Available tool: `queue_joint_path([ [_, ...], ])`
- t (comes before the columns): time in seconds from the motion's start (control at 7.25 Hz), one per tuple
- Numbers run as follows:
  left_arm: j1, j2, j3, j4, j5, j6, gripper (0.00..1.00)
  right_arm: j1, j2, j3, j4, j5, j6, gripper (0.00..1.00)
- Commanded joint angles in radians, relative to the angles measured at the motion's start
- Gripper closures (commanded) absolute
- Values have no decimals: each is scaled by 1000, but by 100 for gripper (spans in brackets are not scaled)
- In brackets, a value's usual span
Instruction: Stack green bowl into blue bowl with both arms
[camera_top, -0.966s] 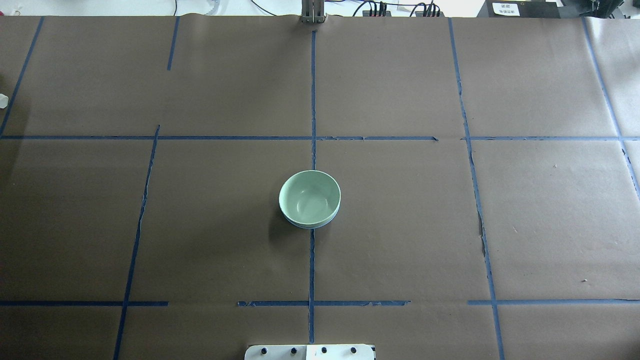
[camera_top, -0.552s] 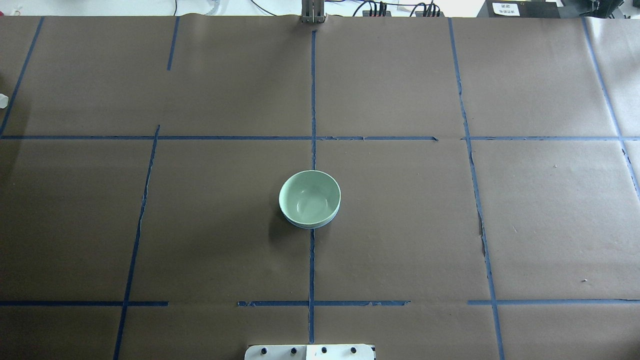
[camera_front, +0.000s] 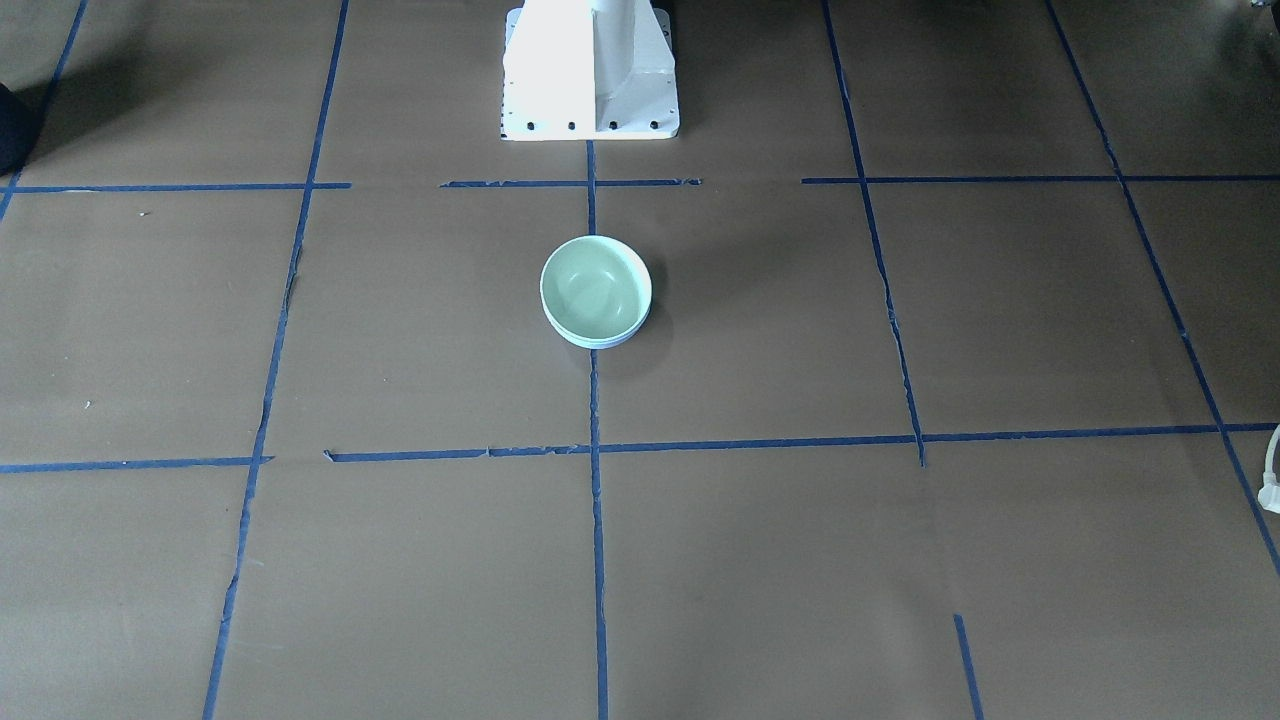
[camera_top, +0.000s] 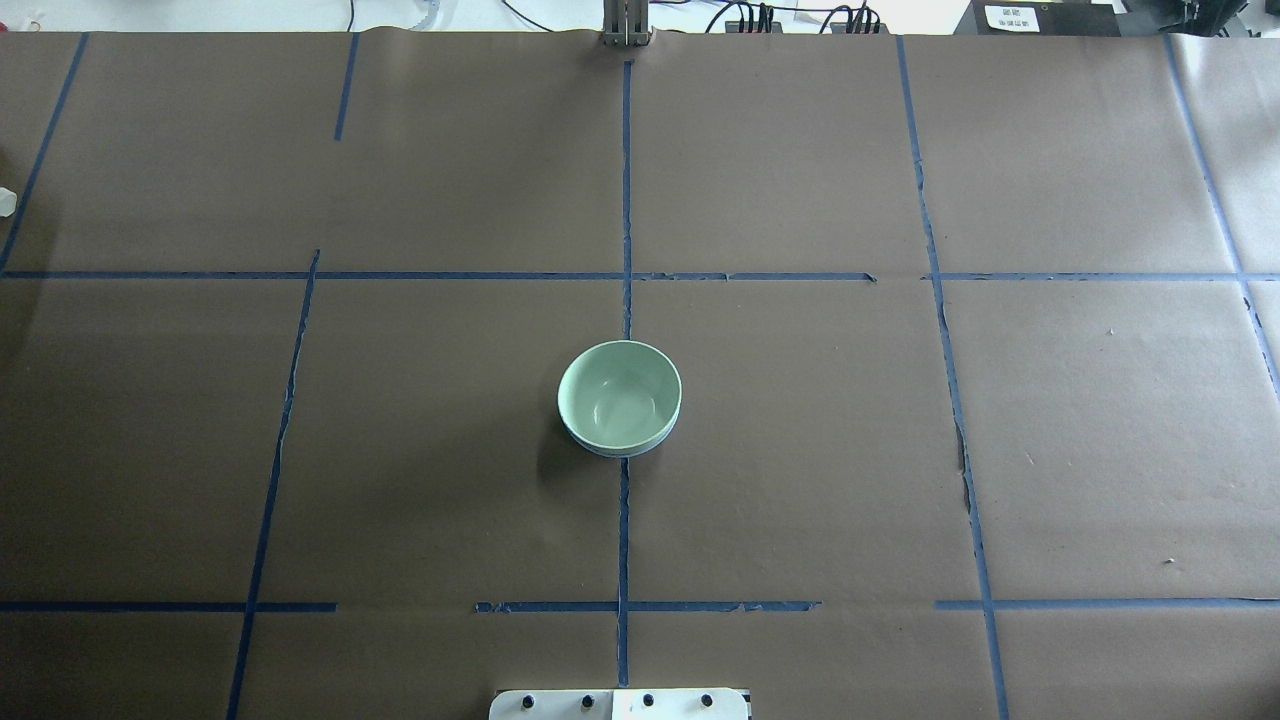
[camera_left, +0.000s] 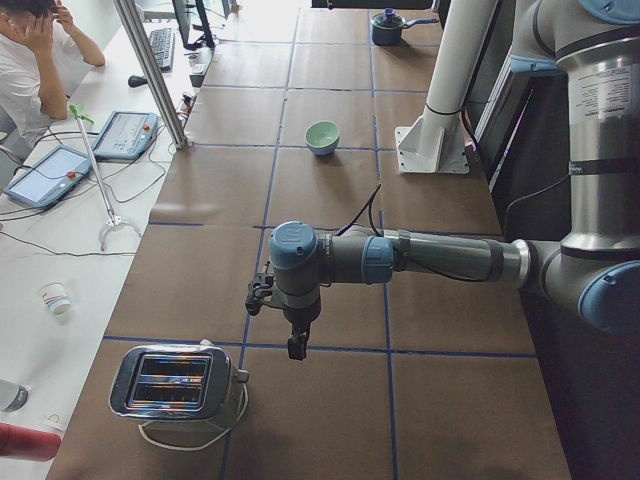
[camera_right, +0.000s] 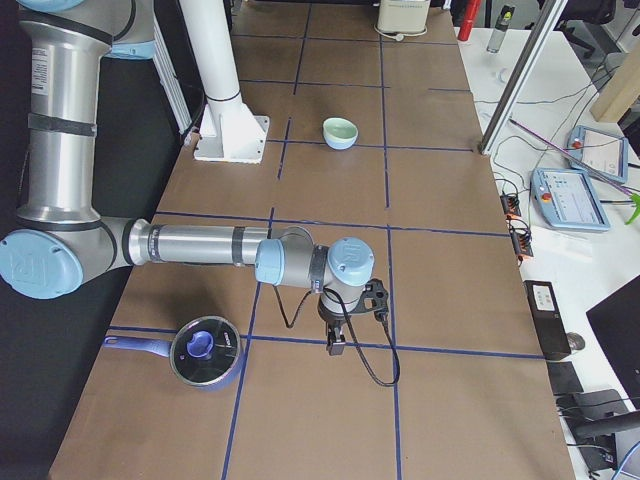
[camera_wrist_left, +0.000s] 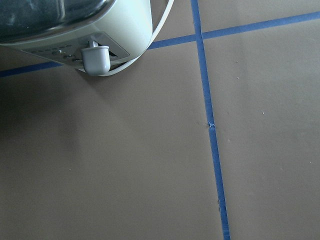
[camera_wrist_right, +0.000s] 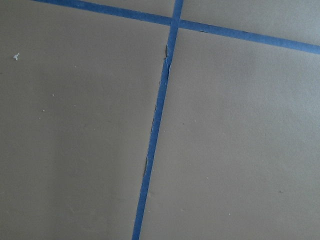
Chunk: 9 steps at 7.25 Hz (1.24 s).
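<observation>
Green bowl (camera_top: 620, 395) inside blue bowl (camera_top: 615, 454) (both upright)

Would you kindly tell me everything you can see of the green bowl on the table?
The green bowl is pale mint, round, deep-sided, smooth and glossy, with light reflecting off its empty inside. It looks like ceramic or hard plastic. It stands upright, nested inside the blue bowl, of which only a thin edge shows beneath its rim. The pair sits near the middle of the brown-papered table, over the central blue tape line. Nothing but the blue bowl touches it.
</observation>
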Motion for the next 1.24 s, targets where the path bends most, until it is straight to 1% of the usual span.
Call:
queue_joint_path([
  [0.0,0,0,1,0,-2,0,0,0,0,3,0,1,0,0],
  [0.41,2,0,1,-2,0,0,0,0,0,3,0,1,0,0],
  [0.69,2,0,4,-3,0,0,0,0,0,-1,0,30,0,0],
  [1.1,2,0,4,-5,-2,0,0,0,0,-3,0,36,-1,0],
])
